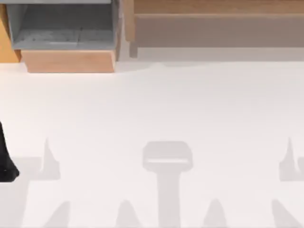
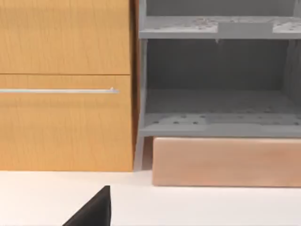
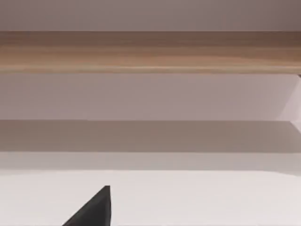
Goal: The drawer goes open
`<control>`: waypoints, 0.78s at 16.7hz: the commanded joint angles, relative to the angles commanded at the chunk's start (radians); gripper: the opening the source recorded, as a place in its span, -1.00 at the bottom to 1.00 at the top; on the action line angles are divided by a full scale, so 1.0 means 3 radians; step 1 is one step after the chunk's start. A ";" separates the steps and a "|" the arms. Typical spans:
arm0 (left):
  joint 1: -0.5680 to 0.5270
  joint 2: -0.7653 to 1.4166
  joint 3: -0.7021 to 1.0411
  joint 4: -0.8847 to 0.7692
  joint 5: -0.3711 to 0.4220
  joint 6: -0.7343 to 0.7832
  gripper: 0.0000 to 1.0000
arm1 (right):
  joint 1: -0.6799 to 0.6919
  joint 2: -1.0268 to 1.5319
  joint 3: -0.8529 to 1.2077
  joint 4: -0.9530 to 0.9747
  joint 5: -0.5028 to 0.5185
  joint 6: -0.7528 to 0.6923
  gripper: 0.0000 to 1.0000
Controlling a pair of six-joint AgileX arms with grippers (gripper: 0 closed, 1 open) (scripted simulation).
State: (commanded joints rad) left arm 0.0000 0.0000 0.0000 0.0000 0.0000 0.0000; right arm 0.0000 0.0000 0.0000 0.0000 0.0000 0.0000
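The drawer stood shut at the far left of the white table, beside an open shelf unit, its plain light-brown base facing the near side and its grey inner walls and floor open to the overhead camera above that base. From the left wrist camera the same shelf unit showed its pale wooden base low down, resting just above the table surface, with the grey cavity and a grey shelf above it. Just beside it, on the orange-brown cabinet face, a thin silver handle bar ran level across the wood. To the right of the drawer in the top view, a long brown wooden slab ran along the far edge of the table, raised on a short leg and casting a shadow beneath; the right wrist camera looked at that slab from the front. The left arm sat as a dark shape at the left edge of the table, well apart from the drawer. Whether either arm's jaws were apart or together I could not tell
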 joint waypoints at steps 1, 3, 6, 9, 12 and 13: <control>0.0000 0.0000 0.0000 0.0000 0.0000 0.0000 1.00 | 0.0000 0.0000 0.0000 0.0000 0.0000 0.0000 1.00; -0.0018 0.0044 0.0025 0.0037 -0.0021 0.0003 1.00 | 0.0000 0.0000 0.0000 0.0000 0.0000 0.0000 1.00; -0.0145 0.0372 0.0186 0.0274 -0.0155 0.0016 1.00 | 0.0000 0.0000 0.0000 0.0000 0.0000 0.0000 1.00; -0.0366 0.0993 0.0437 0.0651 -0.0361 0.0021 1.00 | 0.0000 0.0000 0.0000 0.0000 0.0000 0.0000 1.00; -0.0635 0.1780 0.0739 0.1105 -0.0606 0.0021 1.00 | 0.0000 0.0000 0.0000 0.0000 0.0000 0.0000 1.00; -0.0727 0.2054 0.0844 0.1263 -0.0691 0.0021 1.00 | 0.0000 0.0000 0.0000 0.0000 0.0000 0.0000 1.00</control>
State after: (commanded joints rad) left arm -0.2182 0.6161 0.2533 0.3789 -0.2074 0.0064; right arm 0.0000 0.0000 0.0000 0.0000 0.0000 0.0000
